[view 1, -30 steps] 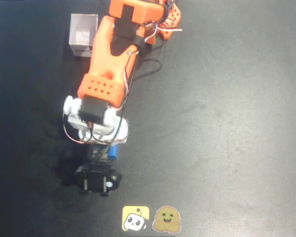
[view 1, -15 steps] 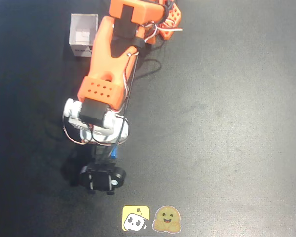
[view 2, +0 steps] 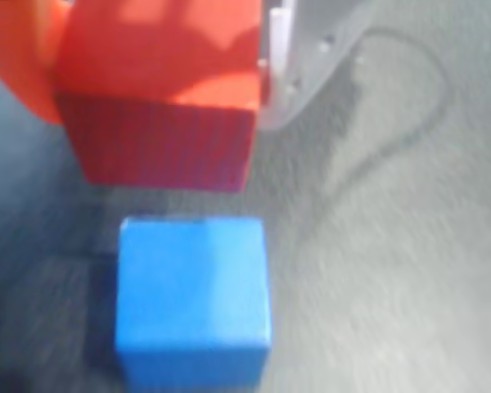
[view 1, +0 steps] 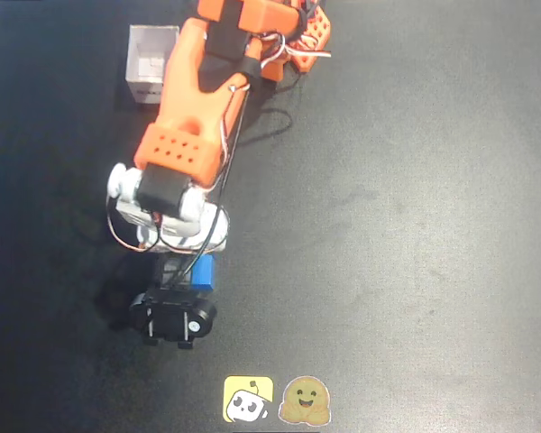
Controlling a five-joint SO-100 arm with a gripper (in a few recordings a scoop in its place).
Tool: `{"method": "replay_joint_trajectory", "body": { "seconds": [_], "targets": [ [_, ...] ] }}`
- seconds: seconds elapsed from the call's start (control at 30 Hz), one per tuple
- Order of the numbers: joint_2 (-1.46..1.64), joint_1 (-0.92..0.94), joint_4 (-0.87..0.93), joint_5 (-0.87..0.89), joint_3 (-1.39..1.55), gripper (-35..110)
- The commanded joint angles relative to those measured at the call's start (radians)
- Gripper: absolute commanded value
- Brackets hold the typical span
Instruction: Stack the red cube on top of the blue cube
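Jaws are closed on the red cube (view 2: 159, 98), which the wrist view shows lifted clear of the blue cube (view 2: 192, 299) sitting on the black counter (view 1: 388, 225) just beside it. Good placement, I judge, means centring red squarely over blue, lowering until the faces meet, then opening. Overhead, the white open box (view 1: 151, 65) stands well apart; its contents are unclear.

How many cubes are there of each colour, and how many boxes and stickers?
Red cube: 1, held in the gripper
Blue cube: 1, on the table
White box: 1
Stickers: 2, a yellow sticker and a smiley sticker
Total: 5 things
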Motion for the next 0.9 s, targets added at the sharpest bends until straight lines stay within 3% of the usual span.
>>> {"method": "replay_joint_trajectory", "body": {
  "seconds": [0.0,0.33,0.87],
  "targets": [
    [-0.012,-0.008,0.083,0.006,-0.107,0],
    [-0.169,-0.035,0.083,0.006,-0.282,0],
    [-0.195,-0.048,0.083,0.006,-0.290,0]
  ]
}}
